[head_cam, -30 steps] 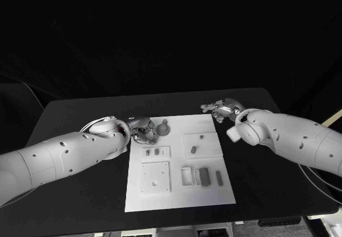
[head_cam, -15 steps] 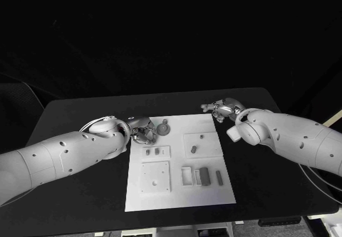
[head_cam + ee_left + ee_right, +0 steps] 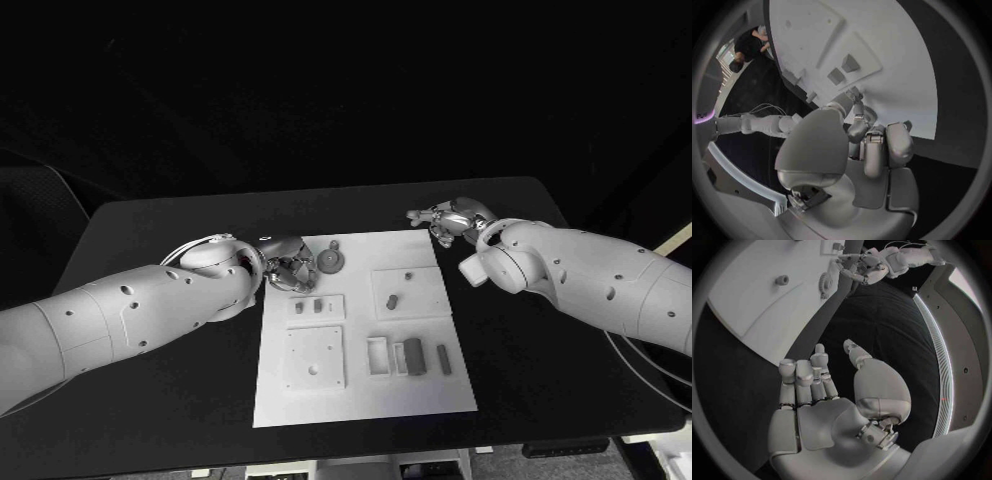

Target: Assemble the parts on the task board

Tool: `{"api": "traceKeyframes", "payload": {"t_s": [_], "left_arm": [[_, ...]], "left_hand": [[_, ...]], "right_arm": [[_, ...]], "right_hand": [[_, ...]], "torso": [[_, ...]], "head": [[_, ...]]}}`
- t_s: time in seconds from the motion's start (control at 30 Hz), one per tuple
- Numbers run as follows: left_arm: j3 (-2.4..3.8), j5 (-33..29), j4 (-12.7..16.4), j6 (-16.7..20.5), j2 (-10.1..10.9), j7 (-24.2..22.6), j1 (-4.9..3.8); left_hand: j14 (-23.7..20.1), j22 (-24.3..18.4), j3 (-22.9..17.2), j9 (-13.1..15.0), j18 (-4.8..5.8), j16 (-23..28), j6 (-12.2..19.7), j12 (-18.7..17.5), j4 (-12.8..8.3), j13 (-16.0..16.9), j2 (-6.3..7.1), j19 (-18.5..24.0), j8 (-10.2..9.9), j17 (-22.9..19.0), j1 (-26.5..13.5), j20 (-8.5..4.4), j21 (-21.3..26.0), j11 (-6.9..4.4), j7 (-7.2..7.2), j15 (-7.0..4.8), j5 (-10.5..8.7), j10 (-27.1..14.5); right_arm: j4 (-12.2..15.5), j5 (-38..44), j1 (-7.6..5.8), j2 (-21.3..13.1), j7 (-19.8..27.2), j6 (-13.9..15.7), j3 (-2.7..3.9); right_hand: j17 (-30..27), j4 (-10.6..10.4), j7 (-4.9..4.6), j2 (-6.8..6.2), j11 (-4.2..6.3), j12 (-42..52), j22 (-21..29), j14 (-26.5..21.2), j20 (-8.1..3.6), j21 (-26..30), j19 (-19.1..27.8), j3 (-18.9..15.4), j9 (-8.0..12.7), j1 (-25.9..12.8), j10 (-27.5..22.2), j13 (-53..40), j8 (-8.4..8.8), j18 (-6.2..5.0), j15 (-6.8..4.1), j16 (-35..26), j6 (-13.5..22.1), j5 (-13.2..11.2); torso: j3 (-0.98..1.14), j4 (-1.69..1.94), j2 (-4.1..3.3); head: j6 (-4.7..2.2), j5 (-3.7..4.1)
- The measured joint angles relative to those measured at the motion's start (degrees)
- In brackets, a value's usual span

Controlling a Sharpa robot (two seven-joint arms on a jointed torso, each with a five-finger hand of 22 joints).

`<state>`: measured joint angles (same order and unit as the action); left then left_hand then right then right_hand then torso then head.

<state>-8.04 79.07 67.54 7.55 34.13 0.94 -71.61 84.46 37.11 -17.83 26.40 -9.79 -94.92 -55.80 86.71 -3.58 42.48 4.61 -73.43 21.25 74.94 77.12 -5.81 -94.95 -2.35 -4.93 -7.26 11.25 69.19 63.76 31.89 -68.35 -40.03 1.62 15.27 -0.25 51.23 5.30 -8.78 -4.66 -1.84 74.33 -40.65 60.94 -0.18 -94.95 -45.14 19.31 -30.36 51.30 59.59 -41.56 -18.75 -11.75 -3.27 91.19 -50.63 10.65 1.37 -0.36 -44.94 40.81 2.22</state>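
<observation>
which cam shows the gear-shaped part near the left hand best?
Head view: the gear-shaped part lies unobstructed on the task board, beside the left robot hand. Right wrist view catches it small and edge-on. In the left wrist view I cannot make it out.

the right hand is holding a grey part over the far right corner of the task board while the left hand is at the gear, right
Not quite: the right wrist view shows the right hand open and empty, fingers apart above the black table. It does sit by the task board's far right corner, and the left hand is at the gear.
</observation>
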Motion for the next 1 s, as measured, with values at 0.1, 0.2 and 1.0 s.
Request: {"api": "traceKeyframes", "payload": {"t_s": [0.1, 0.2, 1.0], "left_arm": [[-0.02, 0.0, -0.1, -0.2, -0.1, 0.0, 0.02], [-0.05, 0.0, -0.2, -0.3, -0.3, 0.0, 0.04], [-0.14, 0.1, -1.6, -1.3, -1.3, 0.0, -0.02]], "left_hand": [[0.0, 0.0, 0.0, 0.0, 0.0, 0.0, 0.0, 0.0, 0.0, 0.0, 0.0, 0.0, 0.0, 0.0, 0.0, 0.0, 0.0, 0.0, 0.0, 0.0, 0.0, 0.0], [0.0, 0.0, 0.0, 0.0, 0.0, 0.0, -0.1, 0.0, 0.0, 0.0, 0.0, 0.0, 0.0, 0.0, 0.0, 0.0, 0.0, 0.0, -0.08, 0.0, 0.0, 0.0], [0.0, 0.0, -0.3, 0.1, 0.0, 0.0, -0.1, 0.0, 0.0, 0.0, 0.16, 0.0, 0.1, 0.0, -0.2, 0.01, 0.0, 0.0, -0.12, -0.04, 0.0, 0.0]], "right_arm": [[0.0, 0.0, 0.0, 0.0, 0.0, 0.0, 0.0], [0.0, 0.0, 0.0, 0.0, 0.0, 0.0, 0.0], [0.0, 0.0, 0.01, 0.0, 0.0, 0.0, 0.0]], "right_hand": [[0.0, 0.0, 0.0, 0.0, 0.0, 0.0, 0.0, 0.0, 0.0, 0.0, 0.0, 0.0, 0.0, 0.0, 0.0, 0.1, 0.0, 0.0, 0.0, 0.0, 0.0, 0.0], [0.0, 0.0, 0.0, 0.0, 0.0, 0.0, 0.0, 0.0, 0.0, 0.0, 0.0, 0.0, 0.0, 0.0, 0.0, 0.1, 0.0, 0.0, 0.01, 0.0, 0.0, 0.0], [-0.1, 0.0, 0.01, 0.0, 0.21, 0.0, 0.0, 0.1, 0.01, 0.0, 0.0, 0.0, 0.0, 0.0, 0.2, 0.1, 0.0, -0.01, 0.11, -0.3, 0.0, 0.0]], "torso": [[0.0, 0.01, 0.0], [0.01, -0.01, 0.0], [0.02, -0.02, -0.01]], "head": [[0.02, 0.01], [0.03, 0.04], [0.12, 0.21]]}}
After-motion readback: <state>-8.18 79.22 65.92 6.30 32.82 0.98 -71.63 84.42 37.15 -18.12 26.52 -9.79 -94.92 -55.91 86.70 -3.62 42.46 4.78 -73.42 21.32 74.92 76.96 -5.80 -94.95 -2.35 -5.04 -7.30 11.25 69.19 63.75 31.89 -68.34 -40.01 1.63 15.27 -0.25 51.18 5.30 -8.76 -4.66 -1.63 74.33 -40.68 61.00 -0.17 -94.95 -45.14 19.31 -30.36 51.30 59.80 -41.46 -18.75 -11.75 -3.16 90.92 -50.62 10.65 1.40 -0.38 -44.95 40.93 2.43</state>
